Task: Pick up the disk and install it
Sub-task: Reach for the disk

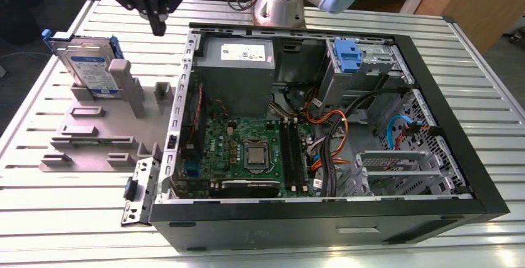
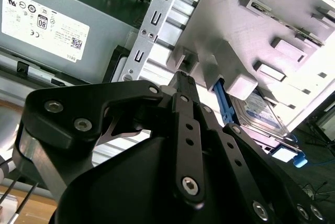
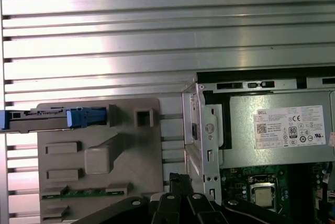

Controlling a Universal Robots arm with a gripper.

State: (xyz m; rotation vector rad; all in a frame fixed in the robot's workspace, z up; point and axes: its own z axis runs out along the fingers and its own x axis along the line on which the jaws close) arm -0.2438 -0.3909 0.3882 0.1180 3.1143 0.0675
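Observation:
The disk (image 1: 86, 65) is a silver drive with a white-and-blue label and a blue frame. It stands on edge in a grey holder (image 1: 90, 139) at the exterior view's left. In the first wrist view the disk (image 3: 57, 118) is seen edge-on, and in the second wrist view the disk (image 2: 261, 111) sits behind the holder's blocks. My gripper (image 1: 157, 29) hangs in the air to the exterior view's right of the disk, over the table between the holder and the computer case. It is shut with nothing in it, its black fingers meeting at a point (image 2: 180, 77) (image 3: 175, 178).
An open black computer case (image 1: 459, 176) fills the middle and right of the slatted metal table (image 1: 74, 219). Inside are a grey power-supply box (image 1: 236, 65), a motherboard (image 1: 246, 151), cables, and a metal drive bay with a blue latch (image 1: 348, 56). The arm's base (image 1: 279, 10) stands behind the case.

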